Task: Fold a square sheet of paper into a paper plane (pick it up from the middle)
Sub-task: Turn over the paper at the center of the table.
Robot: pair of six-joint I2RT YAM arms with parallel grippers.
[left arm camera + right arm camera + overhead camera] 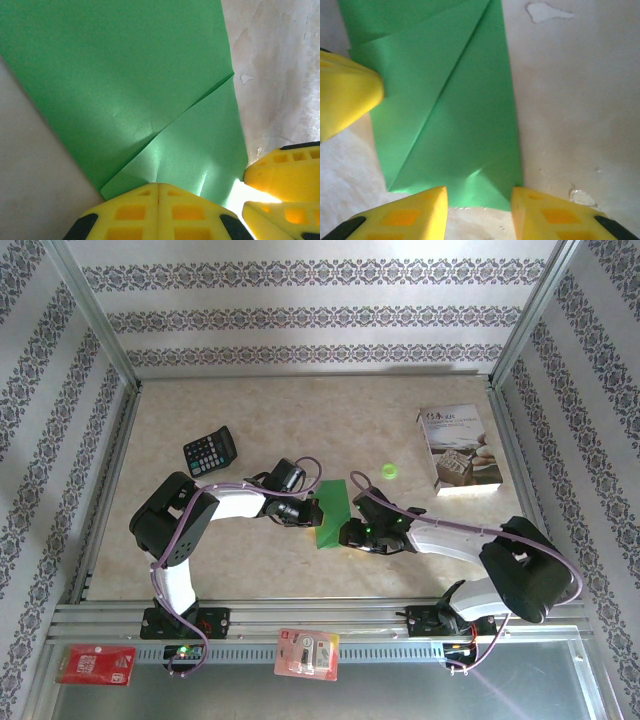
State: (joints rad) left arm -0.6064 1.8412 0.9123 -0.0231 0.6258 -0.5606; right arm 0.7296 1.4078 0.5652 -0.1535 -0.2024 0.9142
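- The green sheet of paper (pixel 333 510) lies flat on the table (pixel 250 420), to the right of the calculator (pixel 210 452) and nearer the arm bases. It is folded to a narrow strip with slanting creases across it.
- The left gripper (pixel 158 192) is right of the calculator, at the sheet's left edge. Its jaws are pressed fully together, with the tips on the sheet's border. I cannot tell whether any paper is pinched between them.
- The right gripper (pixel 479 192) is further right of the calculator, at the sheet's near end. Its jaws stand moderately apart and hold nothing. The sheet's end edge lies just in front of the gap between them.
- The two grippers are close together at one corner of the sheet.
- A small green disc (pixel 389 472) sits right of the calculator, beyond the sheet.
- A white booklet (pixel 458 448) lies far right of the calculator.
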